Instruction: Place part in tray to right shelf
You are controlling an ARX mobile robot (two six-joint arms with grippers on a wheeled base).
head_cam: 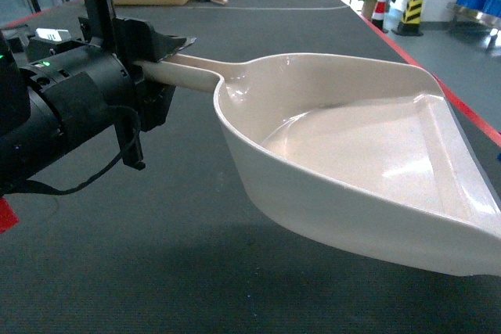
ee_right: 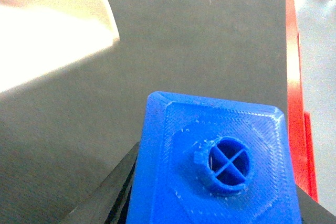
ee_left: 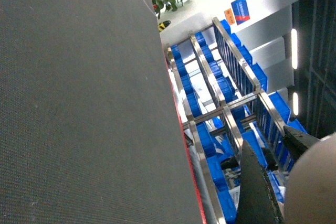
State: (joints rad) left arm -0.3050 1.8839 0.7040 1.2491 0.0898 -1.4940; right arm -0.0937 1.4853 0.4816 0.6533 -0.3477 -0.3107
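Here the little blue part (ee_right: 218, 163) sits right up close in the right wrist view, filling the bottom middle of the frame. Its round stud faces the camera. Black fingers (ee_right: 113, 192) of the right gripper (ee_right: 220, 203) show at the bottom left, and a dark bit shows at the bottom right, so the part lies between them and they look pinched on it. Past the part is the dark grey table (ee_right: 199, 35), and a curved edge of the beige tray (ee_right: 100, 9) peeks in at the upper left. A red strip (ee_right: 296, 103) runs down the right side.

In the head view the left gripper (head_cam: 160, 60) is in the upper left of the frame. Its black fingers are pressed on the long flat handle of the tray. The big scoop of the tray (head_cam: 352, 154) fills the middle and right of the frame, lifted above the table, with its straight lip pointing to the lower right. The left arm (head_cam: 55, 115) comes in from the left edge and slants up toward the right.

In the left wrist view the shiny metal right shelf (ee_left: 220, 108) shows in the middle right, beyond the table edge, with blue crates (ee_left: 210, 145) on it.
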